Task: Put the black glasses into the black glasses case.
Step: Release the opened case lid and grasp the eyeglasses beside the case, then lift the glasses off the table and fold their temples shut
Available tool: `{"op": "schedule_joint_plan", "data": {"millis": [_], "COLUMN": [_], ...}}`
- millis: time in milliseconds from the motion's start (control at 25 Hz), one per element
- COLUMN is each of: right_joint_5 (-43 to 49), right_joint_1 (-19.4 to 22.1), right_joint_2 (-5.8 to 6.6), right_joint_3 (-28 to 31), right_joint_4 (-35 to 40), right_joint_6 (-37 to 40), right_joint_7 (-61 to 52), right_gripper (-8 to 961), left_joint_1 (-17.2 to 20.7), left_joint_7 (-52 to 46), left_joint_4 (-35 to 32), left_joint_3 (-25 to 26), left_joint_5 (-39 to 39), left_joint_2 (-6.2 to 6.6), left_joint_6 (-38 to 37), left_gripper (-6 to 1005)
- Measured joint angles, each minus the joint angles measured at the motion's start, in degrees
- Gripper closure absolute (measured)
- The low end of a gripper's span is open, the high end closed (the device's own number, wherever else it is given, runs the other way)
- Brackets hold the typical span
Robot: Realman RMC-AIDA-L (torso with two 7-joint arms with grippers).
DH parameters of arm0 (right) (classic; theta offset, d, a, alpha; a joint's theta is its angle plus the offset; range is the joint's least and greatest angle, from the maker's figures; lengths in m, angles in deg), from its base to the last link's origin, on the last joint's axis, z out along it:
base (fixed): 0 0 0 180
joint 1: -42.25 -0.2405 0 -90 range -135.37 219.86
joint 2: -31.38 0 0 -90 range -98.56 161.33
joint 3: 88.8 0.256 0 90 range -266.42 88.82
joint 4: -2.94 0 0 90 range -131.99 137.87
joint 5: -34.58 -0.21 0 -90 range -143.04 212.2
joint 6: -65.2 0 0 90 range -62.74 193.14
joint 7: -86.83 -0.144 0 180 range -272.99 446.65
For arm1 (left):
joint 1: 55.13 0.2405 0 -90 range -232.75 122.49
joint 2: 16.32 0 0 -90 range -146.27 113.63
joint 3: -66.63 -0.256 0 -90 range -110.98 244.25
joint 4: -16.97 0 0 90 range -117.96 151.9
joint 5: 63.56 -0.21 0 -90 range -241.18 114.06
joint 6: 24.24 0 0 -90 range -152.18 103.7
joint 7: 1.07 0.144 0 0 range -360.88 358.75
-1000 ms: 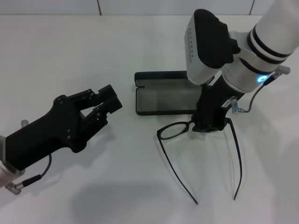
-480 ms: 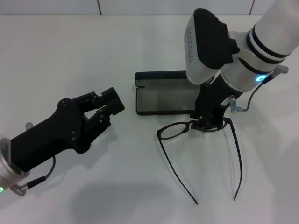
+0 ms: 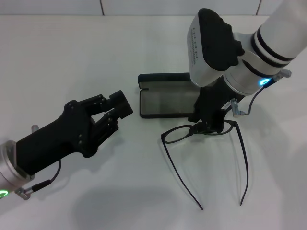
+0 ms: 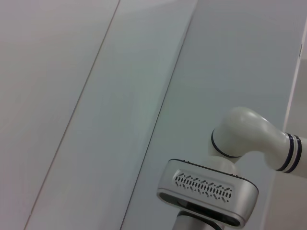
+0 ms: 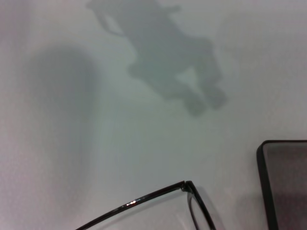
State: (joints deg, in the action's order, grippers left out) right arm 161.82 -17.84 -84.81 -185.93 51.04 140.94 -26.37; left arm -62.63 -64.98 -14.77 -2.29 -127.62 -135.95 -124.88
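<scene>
The black glasses (image 3: 178, 134) lie open on the white table, lenses toward the case and both temple arms stretched toward me. The black glasses case (image 3: 168, 103) lies open just behind them, grey lining up, lid (image 3: 163, 78) flat behind it. My right gripper (image 3: 207, 125) is down at the bridge and right lens of the glasses. My left gripper (image 3: 115, 111) is open and empty, hovering left of the case and pointing at it. The right wrist view shows a frame corner with a temple arm (image 5: 144, 199) and a corner of the case (image 5: 288, 182).
The white table (image 3: 96, 52) spreads around everything, with a wall seam along the back. The left wrist view shows only the wall and my right arm's white wrist housing (image 4: 206, 191).
My left gripper has moved right and a little down, closer to the case. My right gripper has shifted slightly left over the glasses, uncovering more of the right lens. The glasses have not moved.
</scene>
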Motion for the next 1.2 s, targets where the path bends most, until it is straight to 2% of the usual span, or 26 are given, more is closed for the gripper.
{"op": "schedule_joint_plan", "data": {"millis": [760, 920, 960, 1080, 1200], "right_joint_5": [-1.0, -1.0, -1.0, -0.7, -0.2], "right_joint_1": [-0.2, -0.1, 0.0, 1.3, 5.8], "right_joint_2": [0.0, 0.0, 0.0, -0.01, 0.3], "right_joint_3": [-2.3, -2.3, -2.3, -2.2, -1.1], "right_joint_4": [-2.2, -2.2, -2.0, 0.2, 7.7], "right_joint_6": [-2.0, -1.9, -1.7, 0.0, 2.6], "right_joint_7": [0.6, 0.5, 0.5, 0.6, 0.7], "right_gripper": [764, 886, 886, 887, 888], "left_joint_1": [-0.1, -0.1, -0.1, -0.1, -0.2], "left_joint_7": [0.8, 0.8, 0.8, 0.8, 0.8], "left_joint_4": [1.5, 1.5, 1.5, 1.5, 1.5], "left_joint_3": [-0.1, -0.1, -0.1, -0.1, -0.1], "left_joint_5": [-0.1, -0.1, -0.1, -0.1, 0.2], "left_joint_2": [0.02, 0.02, 0.02, 0.01, -0.04], "left_joint_6": [0.0, 0.0, 0.0, 0.0, -1.9], "left_gripper": [766, 766, 766, 766, 766]}}
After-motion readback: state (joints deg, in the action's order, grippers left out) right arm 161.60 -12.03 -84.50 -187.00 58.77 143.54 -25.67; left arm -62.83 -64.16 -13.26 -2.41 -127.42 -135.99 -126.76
